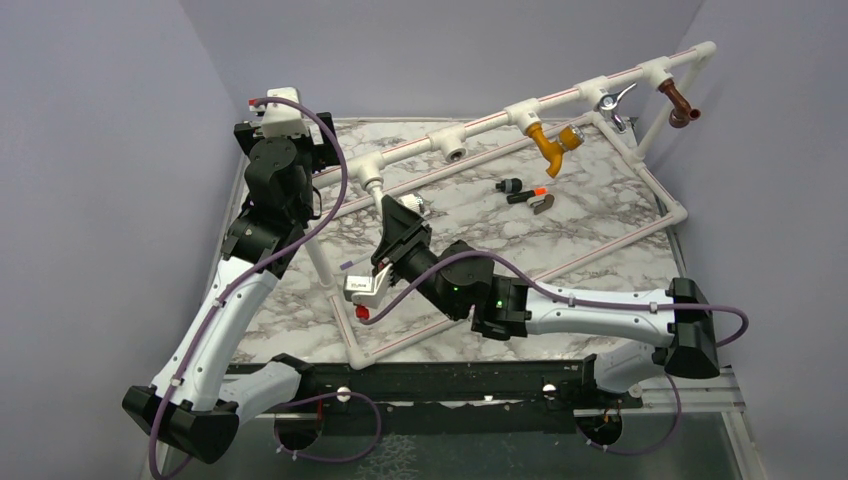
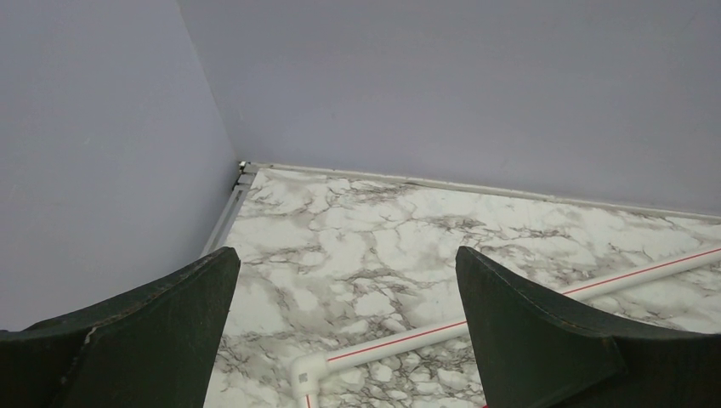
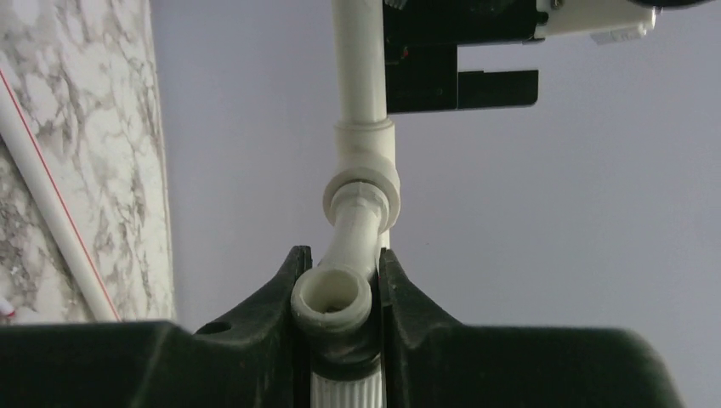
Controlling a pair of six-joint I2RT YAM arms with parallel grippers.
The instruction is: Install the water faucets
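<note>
Three faucets are on, my right end effector clamps the white faucet, left end effector wide open, black faucet lies loose.

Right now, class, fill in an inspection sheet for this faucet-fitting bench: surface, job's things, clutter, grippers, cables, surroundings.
Surface: marble-patterned tabletop carrying a white pipe frame.
Job's things: mustard-yellow faucet, chrome-levered faucet and brown faucet sit in the top rail's sockets. The white faucet enters the leftmost one. The black-and-orange faucet lies loose on the marble. One socket is empty.
Clutter: a pen-like stick with a purple end on the marble.
Grippers: right gripper shut on the white faucet; left gripper open, holding nothing.
Cables: purple cables run along both arms and loop by the bases.
Surroundings: plain lilac-grey walls.
</note>
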